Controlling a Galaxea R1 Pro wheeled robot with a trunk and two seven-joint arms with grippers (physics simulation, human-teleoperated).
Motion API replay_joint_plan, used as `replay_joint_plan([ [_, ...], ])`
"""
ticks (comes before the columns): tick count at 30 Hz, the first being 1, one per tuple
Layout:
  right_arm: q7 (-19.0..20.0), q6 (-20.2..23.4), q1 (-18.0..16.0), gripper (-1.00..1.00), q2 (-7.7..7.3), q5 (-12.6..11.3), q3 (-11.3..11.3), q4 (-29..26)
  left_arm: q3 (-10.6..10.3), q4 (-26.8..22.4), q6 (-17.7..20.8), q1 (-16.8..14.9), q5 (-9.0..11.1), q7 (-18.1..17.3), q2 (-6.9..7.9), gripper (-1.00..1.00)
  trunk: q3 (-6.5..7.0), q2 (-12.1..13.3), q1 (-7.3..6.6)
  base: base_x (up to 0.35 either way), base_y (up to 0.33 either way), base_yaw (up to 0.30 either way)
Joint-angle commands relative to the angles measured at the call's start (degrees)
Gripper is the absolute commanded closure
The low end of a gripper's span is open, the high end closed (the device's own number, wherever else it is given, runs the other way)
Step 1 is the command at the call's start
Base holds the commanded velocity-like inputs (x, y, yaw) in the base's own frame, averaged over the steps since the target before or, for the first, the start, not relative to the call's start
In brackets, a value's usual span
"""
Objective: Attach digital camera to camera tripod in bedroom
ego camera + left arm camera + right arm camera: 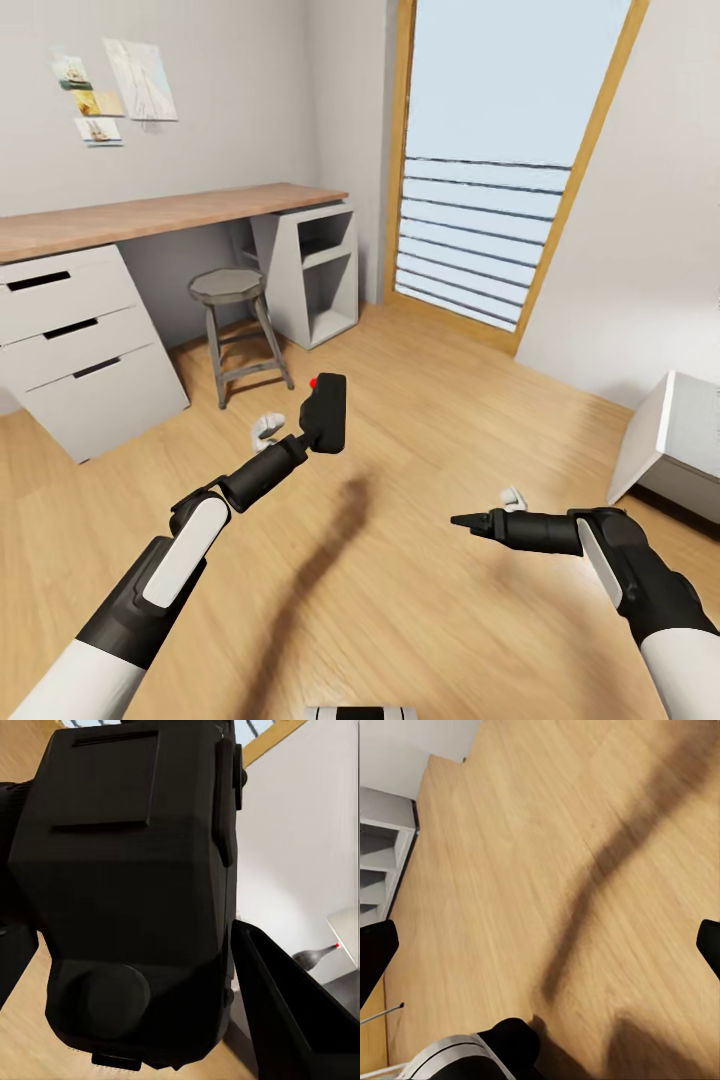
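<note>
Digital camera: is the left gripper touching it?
Touching. In the left wrist view the digital camera sits clamped between the left gripper fingers.

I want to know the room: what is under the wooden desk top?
Under the wooden desk top stand a white drawer unit, a round stool and an open shelf unit. The drawers' contents are hidden.
</note>
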Motion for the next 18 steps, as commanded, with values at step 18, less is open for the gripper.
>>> replay_joint_plan([
  [18,-0.35,0.23,-0.02,-1.0,-0.01,0.0,0.01,0.04,-0.03,2.06,0.12,-0.03,0.18,-0.31,0.03,1.0,3.95,0.23,-0.47,0.0,0.0,0.0],
])
